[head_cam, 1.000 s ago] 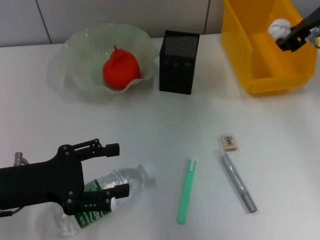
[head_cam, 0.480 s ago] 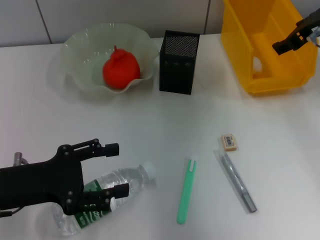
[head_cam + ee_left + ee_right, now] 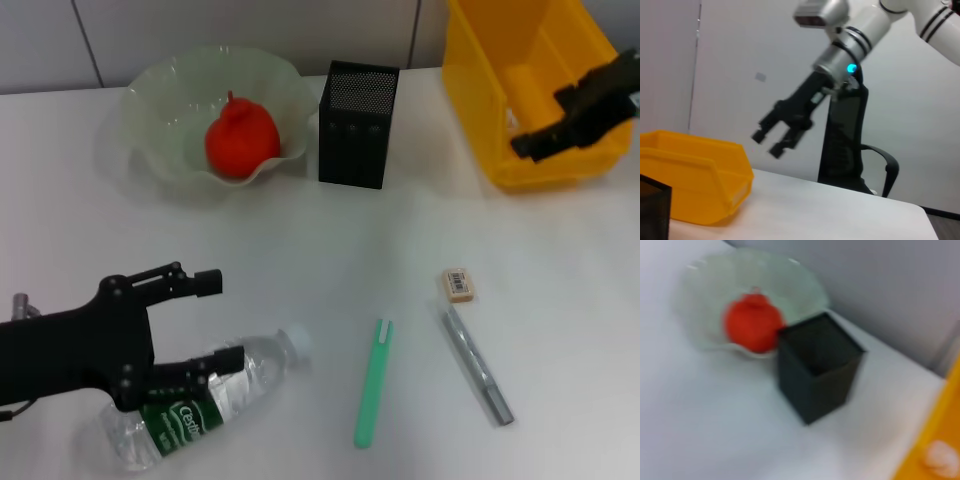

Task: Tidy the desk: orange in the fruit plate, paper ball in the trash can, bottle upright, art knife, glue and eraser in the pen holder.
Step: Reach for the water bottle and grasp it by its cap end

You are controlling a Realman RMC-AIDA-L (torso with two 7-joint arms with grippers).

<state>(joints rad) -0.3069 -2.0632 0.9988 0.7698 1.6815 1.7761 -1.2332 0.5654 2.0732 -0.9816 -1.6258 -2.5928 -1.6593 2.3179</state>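
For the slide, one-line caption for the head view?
Left claw open around the lying bottle; right claw at the trash can; orange in the fruit plate.

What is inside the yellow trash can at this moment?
The paper ball lies inside the trash can. In the head view the right gripper covers that spot; the rest of the inside looks bare.

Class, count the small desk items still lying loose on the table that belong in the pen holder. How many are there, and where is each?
3. The eraser lies nearest the pen holder; the grey art knife just below it; the green glue stick beside the bottle. None appear hidden.
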